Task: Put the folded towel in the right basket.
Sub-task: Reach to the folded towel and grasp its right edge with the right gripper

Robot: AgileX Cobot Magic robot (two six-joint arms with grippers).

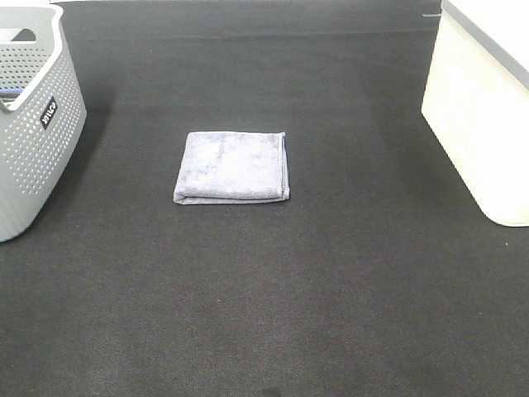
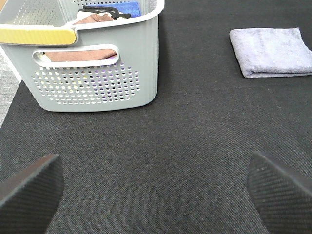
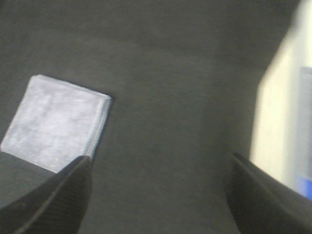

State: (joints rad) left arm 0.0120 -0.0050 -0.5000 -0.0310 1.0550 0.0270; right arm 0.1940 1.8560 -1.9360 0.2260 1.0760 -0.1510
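The folded grey-lavender towel [image 1: 233, 166] lies flat on the black mat in the middle of the table. It also shows in the left wrist view [image 2: 270, 51] and in the right wrist view [image 3: 56, 122]. The right basket [image 1: 486, 107] is cream-white, at the right edge of the table; its wall shows in the right wrist view [image 3: 278, 122]. Neither gripper shows in the exterior high view. My left gripper [image 2: 156, 195] is open and empty, well short of the towel. My right gripper [image 3: 158, 195] is open and empty above the mat, between towel and cream basket.
A grey perforated basket [image 1: 33, 124] stands at the left edge. In the left wrist view it [image 2: 92, 73] holds a brown cloth [image 2: 83, 52] and a blue item [image 2: 127, 8]. The black mat [image 1: 273, 298] covers the table.
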